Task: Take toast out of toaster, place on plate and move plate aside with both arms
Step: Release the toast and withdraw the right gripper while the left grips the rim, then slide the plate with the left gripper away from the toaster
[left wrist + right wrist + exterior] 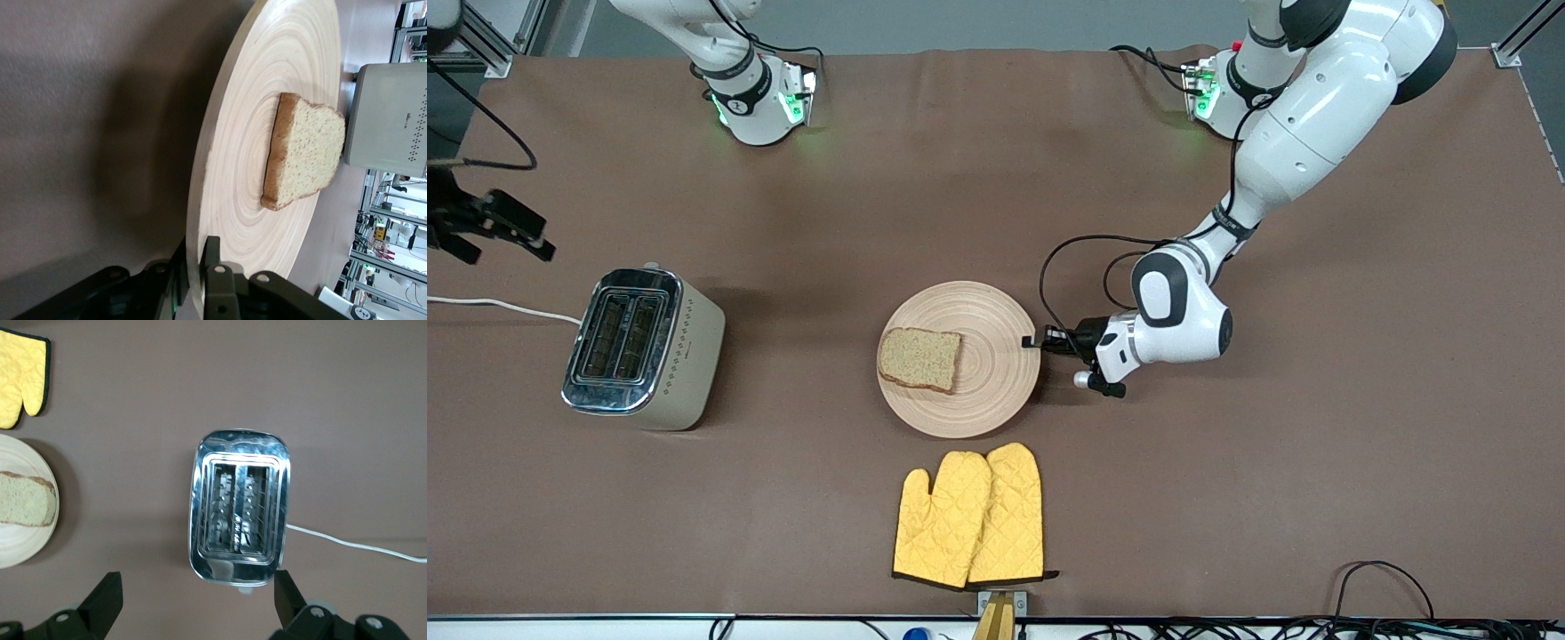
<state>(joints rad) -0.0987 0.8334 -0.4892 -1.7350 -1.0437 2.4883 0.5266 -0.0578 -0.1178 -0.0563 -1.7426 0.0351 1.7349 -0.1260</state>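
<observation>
Item 1, left gripper (1035,342): low at the table, fingers clamped on the rim of the plate (996,391) at the edge toward the left arm's end; the left wrist view shows one finger (212,267) on the plate's top face with the rim pinched beneath it.

Item 2, plate: round, pale wood, ring-grooved, lifted off the table (1227,498) near its middle.

Item 3, toast (920,358): lying flat on the plate, on the half toward the toaster, inside the rim.

Item 4, toaster (645,348): toward the right arm's end, both slots empty in the right wrist view, white cord (498,307) trailing off the table edge.

Item 5, right gripper (489,227): up above the toaster, fingers spread wide, holding nothing; this arm is moving.

Item 6, oven mitts (969,518): yellow pair, nearer the front camera than the plate.

Step in hand, we judge: toast delivered, plate now gripped for moving aside. The next move calls for a level, steady carry above the table so the slice does not slide off.
</observation>
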